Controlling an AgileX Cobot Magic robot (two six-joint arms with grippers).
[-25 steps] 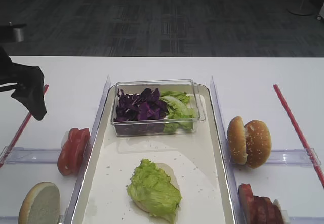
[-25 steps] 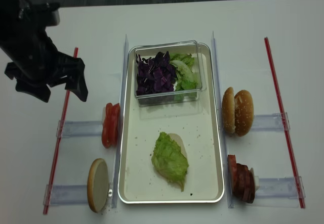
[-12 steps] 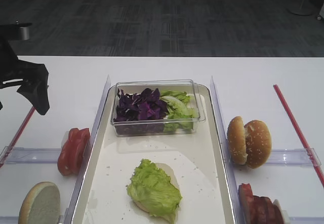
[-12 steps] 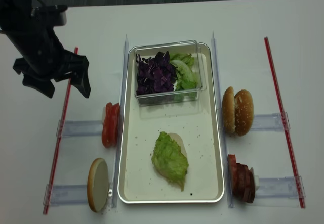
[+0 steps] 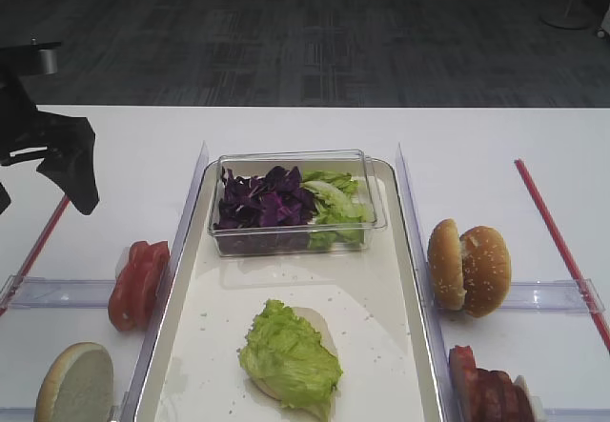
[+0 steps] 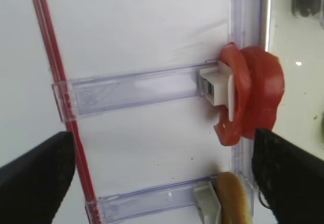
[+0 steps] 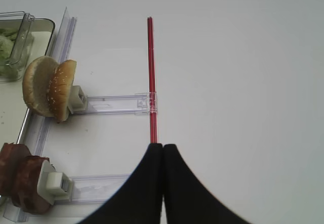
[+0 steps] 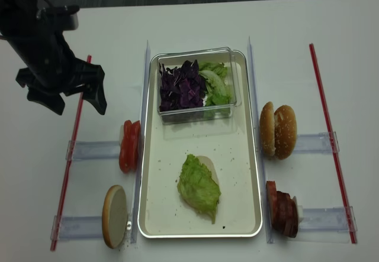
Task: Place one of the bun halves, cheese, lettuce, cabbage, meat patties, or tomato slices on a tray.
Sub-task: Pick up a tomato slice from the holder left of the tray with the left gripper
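On the cream tray [image 8: 172, 149] [image 5: 229, 298] a lettuce leaf [image 8: 198, 186] [image 5: 289, 353] lies over a pale bun half [image 8: 205, 161]. My left gripper [image 8: 74, 103] [image 5: 45, 203] [image 6: 162, 183] hovers open and empty above the table, left of the tray and beyond the tomato slices [image 8: 128, 145] [image 5: 136, 284] [image 6: 255, 100]. Another bun half [image 8: 115, 216] [image 6: 234, 198] stands on edge nearer the front. To the right of the tray are two bun halves [image 8: 279, 131] [image 7: 49, 88] and meat patties [image 8: 283, 209] [image 7: 20, 176]. My right gripper [image 7: 163, 145] is part open and empty. Purple cabbage [image 8: 180, 86] sits in a box. Cheese is out of view.
A clear plastic box [image 8: 228, 75] with cabbage and green leaves takes up the tray's far end. Clear plastic rails [image 8: 92, 151] [image 7: 114, 104] hold the food on both sides. Red strips [image 8: 74, 132] [image 8: 325, 126] run along the table outside the rails.
The left gripper has moved a little away from the front edge and slightly right, staying open. Since half a second ago it has barely shifted. The food has not moved.
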